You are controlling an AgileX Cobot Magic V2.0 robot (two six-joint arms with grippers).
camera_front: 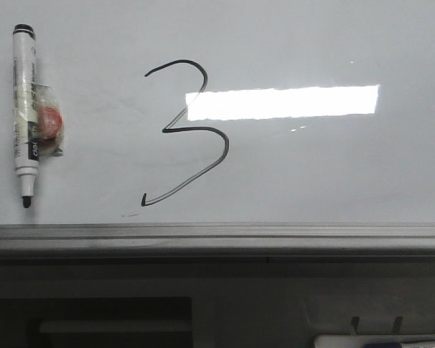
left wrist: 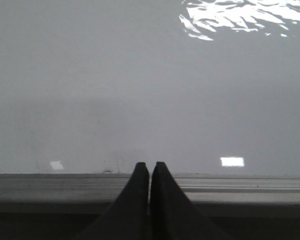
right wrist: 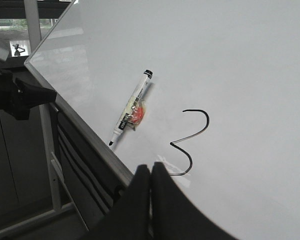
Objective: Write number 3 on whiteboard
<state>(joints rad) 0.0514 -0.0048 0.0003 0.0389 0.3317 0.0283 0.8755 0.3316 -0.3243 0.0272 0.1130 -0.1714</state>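
Observation:
A thin black number 3 stands drawn on the whiteboard, left of the bright light reflection; it also shows in the right wrist view. An uncapped white marker with a black tip clings upright to the board at far left, a red magnet taped to it; the right wrist view shows it too. My left gripper is shut and empty, in front of the board's bottom rail. My right gripper is shut and empty, near the rail below the 3. Neither gripper shows in the front view.
The grey metal bottom rail runs along the board's lower edge, with a dark frame and stand bars below. A black part of the other arm shows beside the board's corner. A tray edge sits at the bottom right.

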